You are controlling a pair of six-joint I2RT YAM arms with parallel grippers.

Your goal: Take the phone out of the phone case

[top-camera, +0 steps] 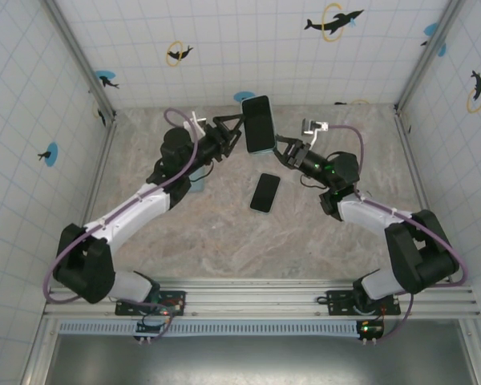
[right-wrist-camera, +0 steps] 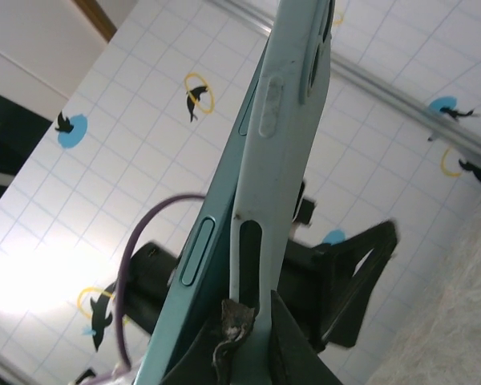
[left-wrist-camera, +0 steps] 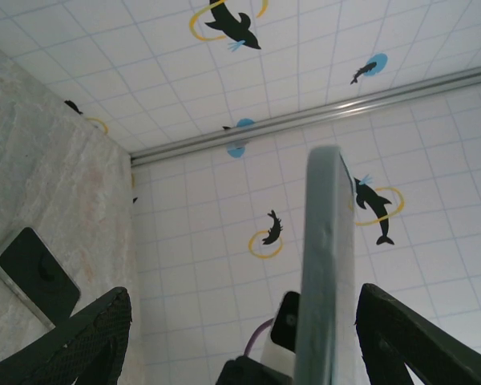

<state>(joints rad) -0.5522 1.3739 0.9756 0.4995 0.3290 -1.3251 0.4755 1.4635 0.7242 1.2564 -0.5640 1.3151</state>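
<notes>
While I watch top view, right gripper (top-camera: pixel 282 151) sits pressed together, pinching lower edge of phone case (right-wrist-camera: pixel 268 160) and holding it upright above marbled stone-look table (top-camera: pixel 208 233). Case pale, matte, rubbery, with raised button bump and long slot cutout. Teal phone (right-wrist-camera: pixel 196 265) lies against it, smooth side with oblong button; I cannot tell how far seated. Left gripper (left-wrist-camera: pixel 242 290) spread wide, textured black fingers (left-wrist-camera: pixel 88 345) flanking case edge, not touching. Dark flat slab (top-camera: pixel 265 192) with rounded corners lies on table.
</notes>
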